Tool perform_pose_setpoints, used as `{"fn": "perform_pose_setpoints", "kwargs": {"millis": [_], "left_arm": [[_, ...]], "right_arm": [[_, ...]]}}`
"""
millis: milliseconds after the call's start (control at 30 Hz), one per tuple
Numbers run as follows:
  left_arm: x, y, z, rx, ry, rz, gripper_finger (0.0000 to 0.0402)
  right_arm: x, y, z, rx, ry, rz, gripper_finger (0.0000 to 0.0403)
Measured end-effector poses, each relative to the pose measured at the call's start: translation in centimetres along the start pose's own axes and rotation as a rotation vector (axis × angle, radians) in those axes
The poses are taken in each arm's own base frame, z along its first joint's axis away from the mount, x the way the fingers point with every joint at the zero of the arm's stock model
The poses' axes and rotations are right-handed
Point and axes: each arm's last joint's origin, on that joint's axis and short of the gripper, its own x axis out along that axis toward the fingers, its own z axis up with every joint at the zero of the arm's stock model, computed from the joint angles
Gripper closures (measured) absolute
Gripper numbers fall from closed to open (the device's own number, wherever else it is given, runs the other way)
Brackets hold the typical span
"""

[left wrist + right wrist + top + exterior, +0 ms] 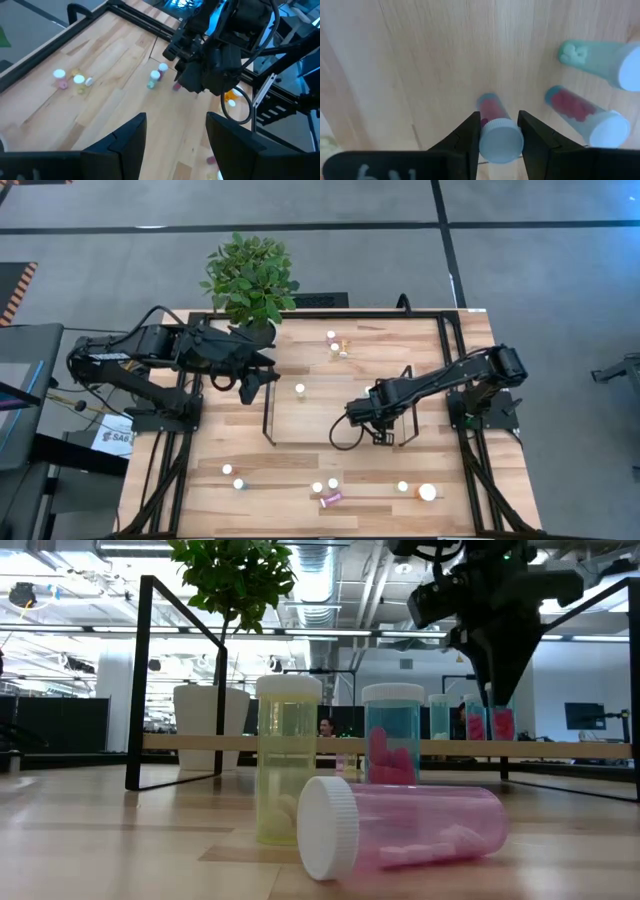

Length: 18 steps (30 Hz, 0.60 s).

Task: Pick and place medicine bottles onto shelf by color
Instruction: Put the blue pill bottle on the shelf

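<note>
Right gripper (499,131) over shelf (300,415) at its 3 o'clock end, fingers (470,137) clamped on capped blue bottle (496,130), axis upright, two bottles just beside. Left gripper (175,132) at 10 o'clock, fingers spread, empty.

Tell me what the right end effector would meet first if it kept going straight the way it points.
Probably the light-wood shelf board directly beneath the white-capped blue bottle held by the right end effector; depth is unclear.
</note>
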Motion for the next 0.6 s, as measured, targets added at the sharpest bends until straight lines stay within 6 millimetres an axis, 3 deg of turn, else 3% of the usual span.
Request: {"fn": "perform_pose_setpoints", "kwargs": {"millis": [600], "left_arm": [[0.0,0.0,-0.1,0.011,-0.003,0.013,0.021]], "right_arm": [[0.0,-2.3,1.4,0.054,-0.115,0.003,0.0273]]}}
